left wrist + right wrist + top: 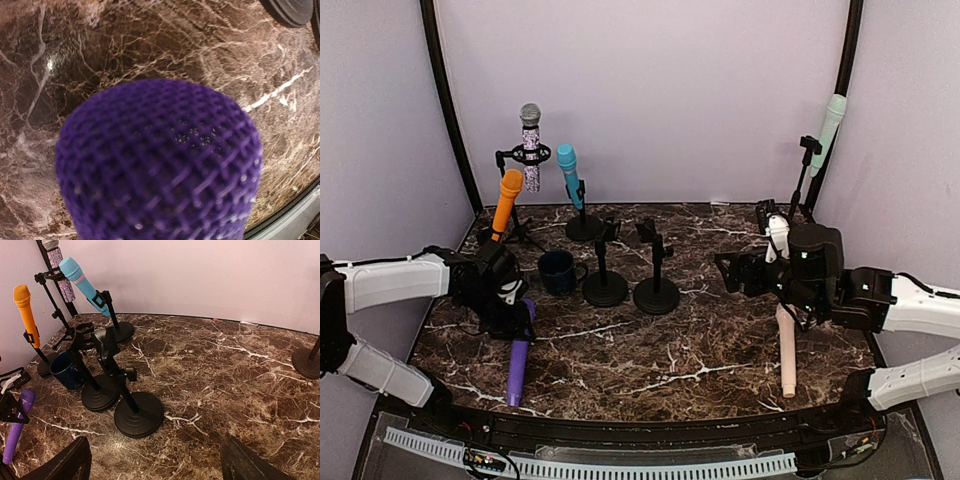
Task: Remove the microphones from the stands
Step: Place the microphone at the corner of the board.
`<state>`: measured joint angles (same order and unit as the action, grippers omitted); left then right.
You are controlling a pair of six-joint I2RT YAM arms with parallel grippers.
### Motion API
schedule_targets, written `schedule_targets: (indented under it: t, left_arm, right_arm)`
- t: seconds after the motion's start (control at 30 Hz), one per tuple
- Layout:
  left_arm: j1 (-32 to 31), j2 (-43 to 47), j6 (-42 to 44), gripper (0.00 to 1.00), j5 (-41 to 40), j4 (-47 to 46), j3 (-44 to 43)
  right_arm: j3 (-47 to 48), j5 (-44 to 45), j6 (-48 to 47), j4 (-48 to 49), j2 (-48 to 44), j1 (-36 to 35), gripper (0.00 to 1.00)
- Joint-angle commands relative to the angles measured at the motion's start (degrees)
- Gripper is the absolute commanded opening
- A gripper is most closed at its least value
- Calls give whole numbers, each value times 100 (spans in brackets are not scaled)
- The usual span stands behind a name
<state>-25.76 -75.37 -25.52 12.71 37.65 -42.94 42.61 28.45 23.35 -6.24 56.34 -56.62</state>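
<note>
Item: purple mic (517,365), off its stand, tail low nr front of table (670,350).
L gripper (508,298): appears clamped on it nr head; fingers hidden in wrist view.
R gripper (730,272): spread wide, empty.
2 bare stands (605,288) centre.
Risk: early release, mic rolls off front edge; wide swing clips blue cup (558,272).

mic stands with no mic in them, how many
2: black round-base stand beside the dark blue mug, and its twin just right of it, mid-table. None seems hidden.
</note>
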Motion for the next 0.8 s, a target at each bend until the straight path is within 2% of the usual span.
schedule_targets:
  t: [0.0,0.17,0.57,0.77]
  left_arm:
    - [27,-142,-256,11,-46,-272,184]
    - [27,-343,-285,19,-80,-464,220]
    - [27,-603,-281,57,17,-684,304]
    - [27,-587,-280,66,-30,-716,343]
  right_arm:
    - [-255,191,347,-11,-314,29,90]
    - [-395,291,529,-171,-542,28,90]
    - [-763,643,780,-346,-992,30,92]
    - [-754,659,837,-571,-1040,30,92]
